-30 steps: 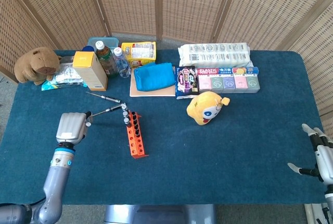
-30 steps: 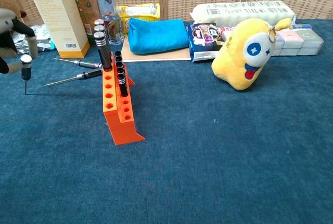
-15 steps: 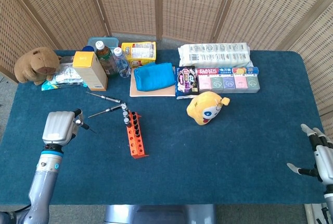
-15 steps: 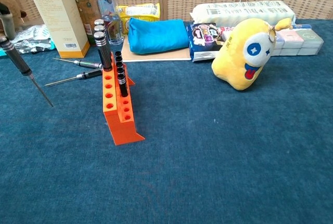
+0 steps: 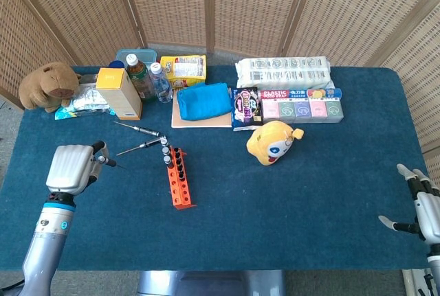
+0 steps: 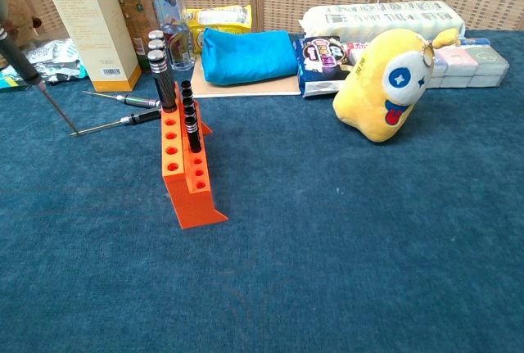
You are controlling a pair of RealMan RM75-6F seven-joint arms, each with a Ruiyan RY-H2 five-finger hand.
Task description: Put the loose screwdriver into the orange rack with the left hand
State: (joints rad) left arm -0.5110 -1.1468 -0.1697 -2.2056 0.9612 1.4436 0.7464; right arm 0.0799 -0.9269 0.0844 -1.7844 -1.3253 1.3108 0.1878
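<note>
Woven cane screens close off the back as we look down on the dark blue felt tabletop (image 5: 289, 200), with the slanted orange plastic rack (image 5: 179, 179) as our marker. Our left hand (image 5: 69, 168) sits well left of the rack, fingers closed round a slim black-handled screwdriver (image 6: 37, 87), its thin steel shaft angling down and toward the rack, tip clear of the felt as far as we can tell. Just left of the rack's far end lie two more thin screwdrivers (image 5: 139, 129), and a few knurled metal handles (image 6: 155, 54) stand in the rack's far holes; the nearer holes look free. Right of the rack sits a yellow plush toy (image 5: 273, 141). Our right hand (image 5: 421, 208) hangs over the tabletop's right edge, toward the near side, fingers spread, holding nothing. We judge this tool light, rigid and slick along the shaft, so the hold belongs on the handle, with the shaft brought upright before it drops into a hole.
</note>
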